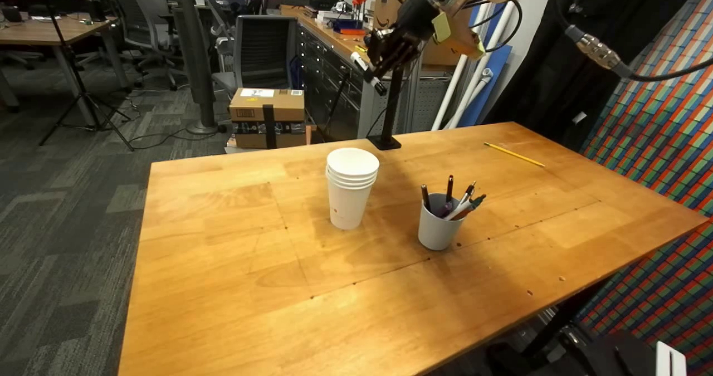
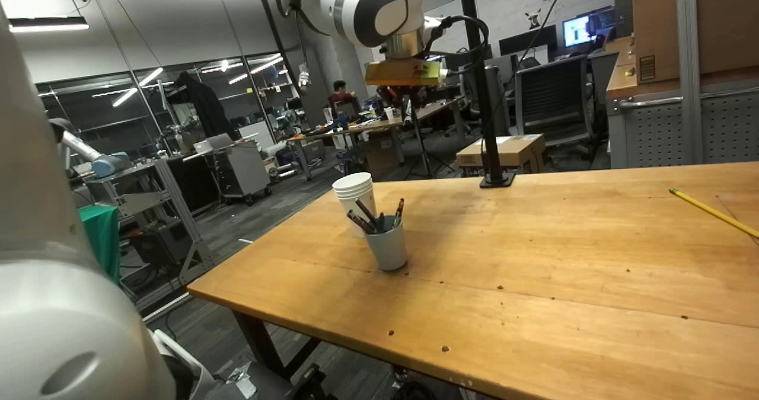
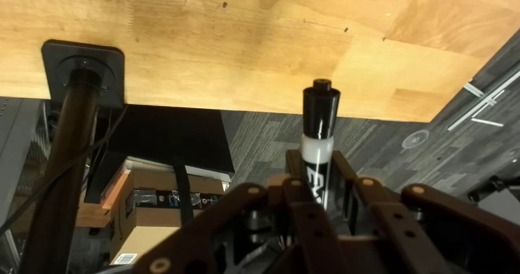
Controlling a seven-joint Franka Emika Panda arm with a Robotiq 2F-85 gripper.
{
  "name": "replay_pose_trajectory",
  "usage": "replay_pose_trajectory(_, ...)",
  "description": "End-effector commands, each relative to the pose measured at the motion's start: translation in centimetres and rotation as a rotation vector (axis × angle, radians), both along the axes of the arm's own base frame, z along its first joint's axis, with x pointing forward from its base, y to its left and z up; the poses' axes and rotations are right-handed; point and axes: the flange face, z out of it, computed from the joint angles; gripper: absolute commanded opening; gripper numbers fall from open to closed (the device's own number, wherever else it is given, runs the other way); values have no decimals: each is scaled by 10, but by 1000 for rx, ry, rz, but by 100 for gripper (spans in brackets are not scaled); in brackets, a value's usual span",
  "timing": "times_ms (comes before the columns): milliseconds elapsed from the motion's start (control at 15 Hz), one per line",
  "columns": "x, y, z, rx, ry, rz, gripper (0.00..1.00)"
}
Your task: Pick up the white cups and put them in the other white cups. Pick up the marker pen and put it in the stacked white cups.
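Note:
The white cups (image 1: 350, 203) stand upright as one nested stack on the wooden table, with several rims showing. The stack also shows in an exterior view (image 2: 354, 188), partly behind the pen holder. My gripper (image 1: 373, 69) is shut on the marker pen (image 1: 359, 61), well above the table's far edge and away from the stack. In the wrist view the gripper (image 3: 317, 160) has the white and black marker pen (image 3: 317, 148) between its fingers, black cap pointing out past the fingertips. The gripper also shows in an exterior view (image 2: 407, 99). The cups are out of the wrist view.
A grey pen holder (image 1: 437, 232) with several pens stands beside the stack. A yellow pencil (image 1: 513, 155) lies on the table (image 1: 234, 287). A black post (image 1: 384, 141) rises from the far table edge, close to the gripper. Cardboard boxes (image 1: 267, 106) stand beyond the table.

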Motion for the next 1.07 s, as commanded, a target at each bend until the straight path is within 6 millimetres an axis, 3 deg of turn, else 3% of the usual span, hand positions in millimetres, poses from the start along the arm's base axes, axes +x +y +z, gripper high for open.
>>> replay_pose_trajectory(0, -38, 8, 11, 42, -93, -59, 8)
replay_pose_trajectory(467, -101, 28, -13, 27, -181, -24, 7)
replay_pose_trajectory(1000, -142, 48, -28, 24, -221, -31, 7)
